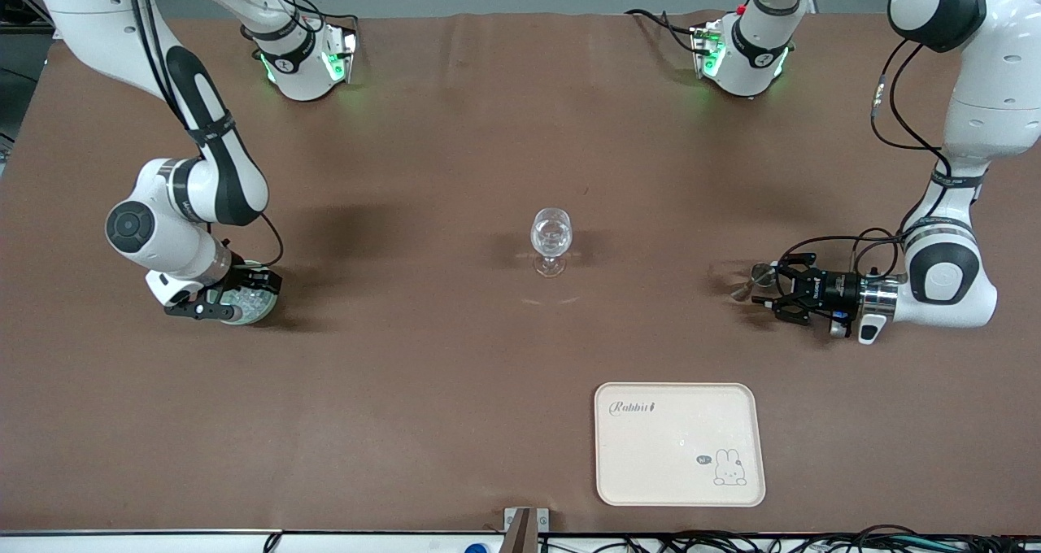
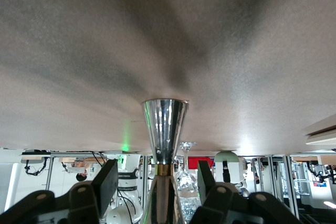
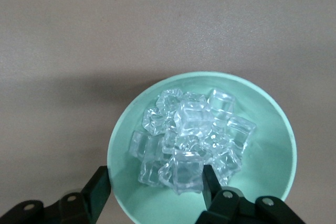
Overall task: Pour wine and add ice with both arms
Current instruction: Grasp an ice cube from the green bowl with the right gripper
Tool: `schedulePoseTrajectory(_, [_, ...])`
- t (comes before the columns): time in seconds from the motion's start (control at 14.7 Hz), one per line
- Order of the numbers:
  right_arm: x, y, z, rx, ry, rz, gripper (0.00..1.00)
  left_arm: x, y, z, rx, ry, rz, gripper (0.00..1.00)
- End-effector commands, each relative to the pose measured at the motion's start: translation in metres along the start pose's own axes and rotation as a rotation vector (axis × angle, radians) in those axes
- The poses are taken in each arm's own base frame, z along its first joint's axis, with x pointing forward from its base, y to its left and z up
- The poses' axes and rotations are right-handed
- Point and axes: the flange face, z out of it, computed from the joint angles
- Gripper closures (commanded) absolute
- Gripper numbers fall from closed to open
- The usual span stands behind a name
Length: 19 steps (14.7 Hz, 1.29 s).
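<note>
A clear stemmed glass (image 1: 551,240) stands at the table's middle. My right gripper (image 1: 241,294) is open and low over a pale green bowl (image 1: 259,312) at the right arm's end. The bowl holds a heap of clear ice (image 1: 250,301). In the right wrist view the gripper (image 3: 156,187) straddles the bowl's rim (image 3: 116,145), one finger outside and one inside against the ice (image 3: 189,135). My left gripper (image 1: 768,289) lies level near the table at the left arm's end, open around a shiny metal jigger (image 1: 752,280). In the left wrist view the jigger (image 2: 164,124) stands between the spread fingers (image 2: 107,182) without touching them.
A cream tray (image 1: 679,443) with a rabbit print lies nearer to the front camera than the glass, toward the left arm's end. Both arm bases stand along the table's top edge. The brown table (image 1: 423,390) stretches between bowl, glass and jigger.
</note>
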Motion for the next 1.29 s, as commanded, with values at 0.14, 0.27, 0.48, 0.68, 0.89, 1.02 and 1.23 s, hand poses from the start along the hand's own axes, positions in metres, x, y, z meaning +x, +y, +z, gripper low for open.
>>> schedulePoseTrajectory(0.14, [0.002, -0.007, -0.023, 0.022, -0.023, 0.048, 0.18, 0.003, -0.003, 0.003, -0.01, -0.03, 0.014, 0.36])
schedulePoseTrajectory(0.27, [0.009, 0.0, -0.033, 0.024, -0.039, 0.045, 0.19, 0.003, -0.003, 0.005, -0.008, -0.031, 0.013, 0.37])
schedulePoseTrajectory(0.48, [0.01, 0.019, -0.031, 0.025, -0.037, 0.062, 0.22, 0.003, -0.003, 0.005, -0.007, -0.031, 0.014, 0.4])
schedulePoseTrajectory(0.68, [0.01, 0.035, -0.029, 0.027, -0.036, 0.057, 0.27, 0.002, -0.002, 0.007, -0.006, -0.034, 0.014, 0.42])
schedulePoseTrajectory(0.89, [0.011, 0.039, -0.026, 0.027, -0.034, 0.053, 0.34, 0.002, -0.001, 0.007, -0.015, -0.039, 0.013, 0.43])
schedulePoseTrajectory(1.02, [0.01, 0.037, -0.021, 0.027, -0.042, 0.053, 0.36, 0.001, -0.001, 0.008, -0.015, -0.04, 0.014, 0.45])
schedulePoseTrajectory(1.23, [0.01, 0.033, -0.012, 0.024, -0.043, 0.046, 0.38, 0.004, -0.002, 0.01, -0.014, -0.045, 0.011, 0.49])
